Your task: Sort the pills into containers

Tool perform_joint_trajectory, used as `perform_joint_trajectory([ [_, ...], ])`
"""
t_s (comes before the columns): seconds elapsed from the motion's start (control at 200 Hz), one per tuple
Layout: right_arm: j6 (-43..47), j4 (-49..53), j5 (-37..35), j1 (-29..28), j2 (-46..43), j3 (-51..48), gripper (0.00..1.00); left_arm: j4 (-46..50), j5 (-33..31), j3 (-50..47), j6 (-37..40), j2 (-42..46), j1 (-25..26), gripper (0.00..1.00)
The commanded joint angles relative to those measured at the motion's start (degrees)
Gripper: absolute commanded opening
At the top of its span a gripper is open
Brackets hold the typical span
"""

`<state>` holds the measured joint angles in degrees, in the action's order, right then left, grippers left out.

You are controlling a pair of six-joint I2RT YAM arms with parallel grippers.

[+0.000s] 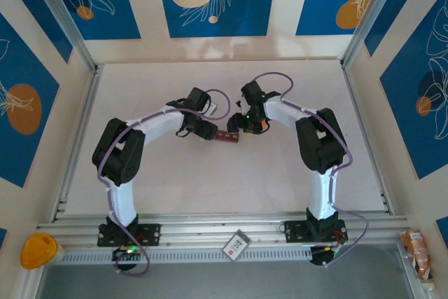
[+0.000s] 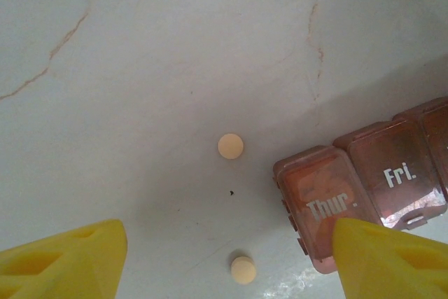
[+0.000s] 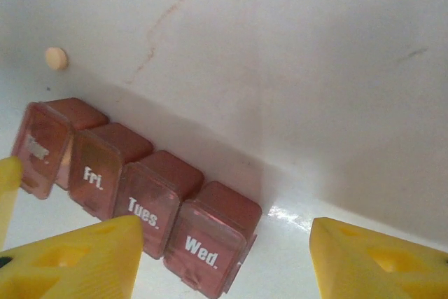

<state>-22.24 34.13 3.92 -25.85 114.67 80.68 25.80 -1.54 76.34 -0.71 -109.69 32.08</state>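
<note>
The containers (image 1: pixel 228 136) are a dark reddish-brown strip of several joined compartments with clear lids marked Thur., Fri., Tues. and Wed. (image 3: pixel 140 194), lying mid-table between the two arms. My left gripper (image 1: pixel 208 133) is at the strip's left end, its yellow fingers open (image 2: pixel 229 246). One pale round pill (image 2: pixel 243 270) lies on the table between them, and another pill (image 2: pixel 230 146) lies farther out. Its right finger (image 2: pixel 392 260) overlaps the Thur. compartment (image 2: pixel 325 201). My right gripper (image 1: pixel 241 125) is open (image 3: pixel 225 236) over the Wed. end. A pill (image 3: pixel 57 58) lies beyond the strip.
An orange-yellow bottle (image 1: pixel 38 250) lies off the table at the near left corner. A small tag (image 1: pixel 236 243) rests on the front rail and a packet (image 1: pixel 418 251) at the near right. Blue-patterned walls (image 1: pixel 21 103) enclose the white table (image 1: pixel 210 187).
</note>
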Motion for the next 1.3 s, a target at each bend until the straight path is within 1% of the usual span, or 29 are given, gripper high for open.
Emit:
perform_joint_trajectory([
  [0.0, -0.2, 1.5, 1.2, 0.1, 2.3, 0.2, 0.65, -0.1, 1.1, 0.1, 0.0, -0.3, 0.8, 0.77],
  [0.24, -0.2, 1.0, -0.1, 0.3, 3.7, -1.5, 0.64, -0.4, 0.7, -0.7, -0.3, -0.7, 1.0, 0.77],
  [0.555, -0.2, 0.6, 0.0, 0.3, 4.0, -2.0, 0.64, -0.3, -0.5, -1.1, -0.3, -2.1, 1.2, 0.74],
  [1.17, -0.4, 0.3, 0.5, 0.4, 4.9, -2.4, 0.64, 1.1, -3.3, -1.5, -0.3, -4.8, 2.4, 0.74],
  [1.295, -0.3, 0.6, 0.8, 0.2, 4.9, -2.2, 0.64, 0.6, -3.1, -2.0, -0.7, -4.5, 2.4, 0.77],
])
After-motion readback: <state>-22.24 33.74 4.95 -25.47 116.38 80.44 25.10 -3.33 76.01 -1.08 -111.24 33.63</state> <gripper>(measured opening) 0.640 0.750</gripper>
